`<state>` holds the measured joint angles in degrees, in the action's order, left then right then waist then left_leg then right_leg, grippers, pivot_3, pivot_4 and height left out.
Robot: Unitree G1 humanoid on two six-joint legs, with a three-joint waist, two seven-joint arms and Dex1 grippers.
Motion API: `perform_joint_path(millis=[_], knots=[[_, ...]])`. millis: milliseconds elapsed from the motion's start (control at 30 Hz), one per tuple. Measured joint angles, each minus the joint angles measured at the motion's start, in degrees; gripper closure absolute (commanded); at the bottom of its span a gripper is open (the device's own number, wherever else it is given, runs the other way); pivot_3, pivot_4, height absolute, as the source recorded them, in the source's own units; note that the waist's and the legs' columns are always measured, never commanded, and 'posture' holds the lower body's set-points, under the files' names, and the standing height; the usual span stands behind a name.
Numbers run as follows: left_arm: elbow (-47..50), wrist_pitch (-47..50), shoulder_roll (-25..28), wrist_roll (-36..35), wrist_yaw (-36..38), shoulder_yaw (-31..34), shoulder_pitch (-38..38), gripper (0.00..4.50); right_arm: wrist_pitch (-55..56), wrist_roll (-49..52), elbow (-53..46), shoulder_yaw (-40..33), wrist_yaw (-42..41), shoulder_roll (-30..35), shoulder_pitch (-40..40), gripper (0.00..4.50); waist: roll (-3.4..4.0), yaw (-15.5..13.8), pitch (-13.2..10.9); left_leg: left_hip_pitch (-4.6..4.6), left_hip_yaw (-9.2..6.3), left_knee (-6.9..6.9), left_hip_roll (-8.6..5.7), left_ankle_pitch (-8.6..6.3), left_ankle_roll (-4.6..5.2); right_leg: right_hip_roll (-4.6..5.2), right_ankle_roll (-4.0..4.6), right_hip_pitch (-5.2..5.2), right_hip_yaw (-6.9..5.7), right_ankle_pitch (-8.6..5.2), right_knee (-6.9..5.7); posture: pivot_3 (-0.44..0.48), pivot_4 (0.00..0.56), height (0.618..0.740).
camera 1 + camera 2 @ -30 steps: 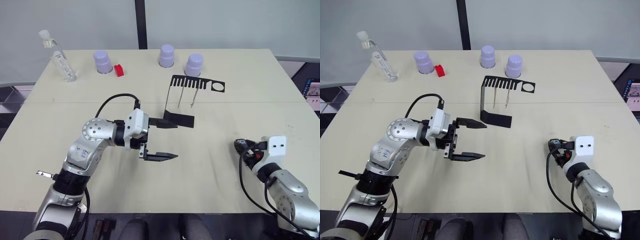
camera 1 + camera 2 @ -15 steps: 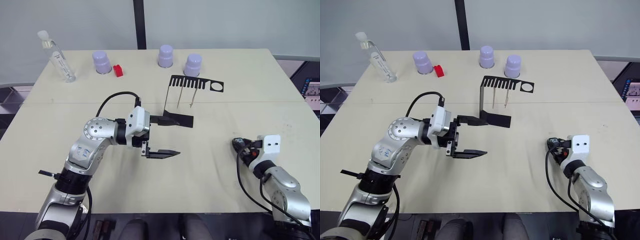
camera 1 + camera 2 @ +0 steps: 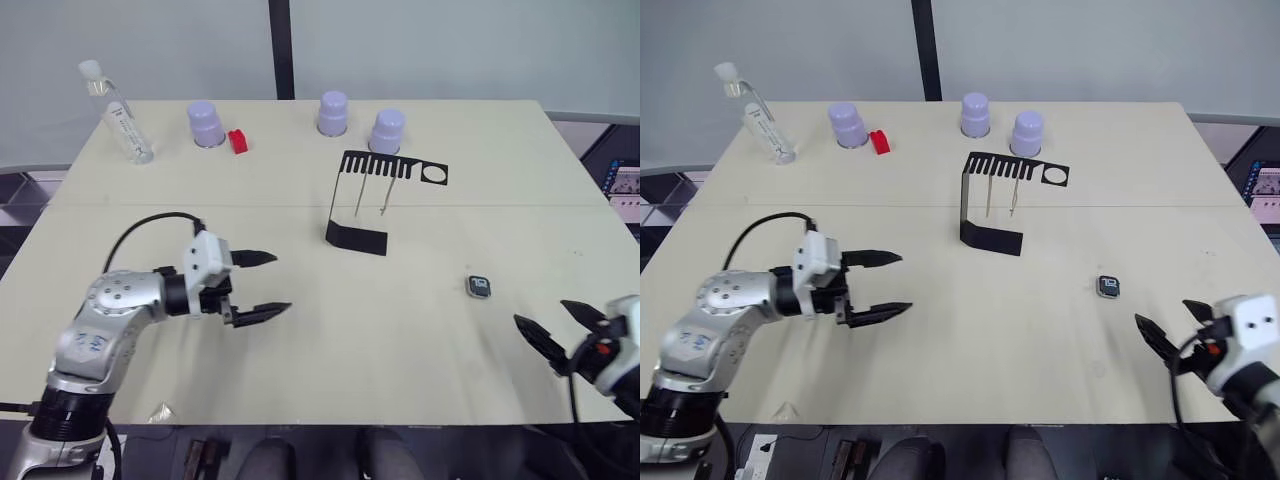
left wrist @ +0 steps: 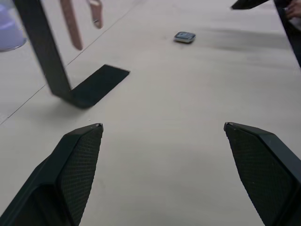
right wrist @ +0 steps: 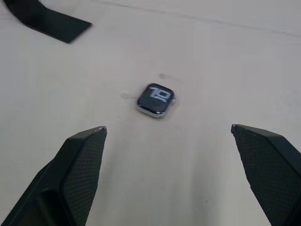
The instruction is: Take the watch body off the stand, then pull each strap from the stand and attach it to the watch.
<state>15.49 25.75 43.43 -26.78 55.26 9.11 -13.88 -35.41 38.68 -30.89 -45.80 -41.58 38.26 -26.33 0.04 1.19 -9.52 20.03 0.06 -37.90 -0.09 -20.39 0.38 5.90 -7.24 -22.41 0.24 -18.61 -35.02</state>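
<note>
The watch body [image 3: 479, 287] lies flat on the table, screen up, right of the stand [image 3: 340, 196]; it also shows in the right wrist view [image 5: 155, 99]. My right gripper [image 3: 540, 313] is open near the table's front right edge, a short way nearer than the watch body and apart from it. Two pale pink straps [image 3: 359, 196] [image 3: 384, 196] hang from the stand's comb-slotted top arm [image 3: 388, 165]. Open and empty, my left gripper [image 3: 280, 282] hovers over the table well left of the stand's foot [image 3: 357, 239].
Along the far edge stand a clear bottle [image 3: 120, 115], three upturned purple cups [image 3: 207, 123] [image 3: 333, 112] [image 3: 387, 130] and a small red block [image 3: 237, 141].
My left gripper has pulled back to the left, away from the stand's foot. My right gripper has let go of the watch body, left it on the table, and drawn back toward the front edge.
</note>
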Motion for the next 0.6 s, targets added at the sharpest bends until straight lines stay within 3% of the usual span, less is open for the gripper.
perform_joint_path(millis=[133, 233, 367, 500, 600], knots=[[-5.2, 0.4, 2.6, -0.1, -0.9, 6.7, 2.3, 0.0, -1.1, 4.2, 1.3, -8.0, -4.1, 2.2, -3.6, 0.01, -0.02, -0.1, 0.0, -0.01, 0.0, 0.04, 0.0, -0.02, -0.09, 0.14, 0.04, -0.02, -0.09, -0.02, 0.06, 0.0, 0.15, 0.74], [-6.1, -0.5, 2.2, 0.7, -3.1, 7.6, 1.9, 0.0, -1.3, 5.4, 1.8, -8.7, -4.6, 3.3, -3.2, 0.01, -0.02, -0.1, 0.0, 0.02, 0.0, 0.04, -0.08, 0.0, -0.2, 0.31, 0.04, -0.04, -0.16, -0.02, 0.08, 0.0, 0.15, 0.74], [-3.9, -5.4, -2.6, 6.3, -7.4, 1.4, -0.7, 0.0, -4.9, 13.0, -0.8, -7.5, -1.6, 3.4, 1.8, 0.01, 0.07, -1.0, 0.0, 0.06, 0.02, 0.03, -0.18, 0.02, -0.24, 0.4, -0.01, -0.05, -0.19, 0.0, 0.13, 0.0, 0.15, 0.74], [-0.3, -1.6, -10.1, 7.5, -14.6, -4.2, -5.8, 0.0, -7.3, 21.2, -9.1, -2.1, 2.2, 5.1, 6.3, 0.01, 0.07, -1.5, 0.0, 0.19, -0.1, -0.12, -0.19, 0.06, -0.29, 0.33, -0.06, -0.06, -0.38, 0.03, -0.01, 0.0, 0.15, 0.74], [-0.8, -0.7, -14.3, 12.3, -21.6, -7.5, -11.1, 0.0, -8.0, 26.4, -13.2, 3.0, 6.4, 7.2, 11.7, 0.01, 0.05, -1.9, 0.1, 0.18, -0.04, -0.17, -0.24, 0.08, -0.27, -0.09, -0.16, -0.03, -0.56, 0.09, -0.07, 0.0, 0.15, 0.74]])
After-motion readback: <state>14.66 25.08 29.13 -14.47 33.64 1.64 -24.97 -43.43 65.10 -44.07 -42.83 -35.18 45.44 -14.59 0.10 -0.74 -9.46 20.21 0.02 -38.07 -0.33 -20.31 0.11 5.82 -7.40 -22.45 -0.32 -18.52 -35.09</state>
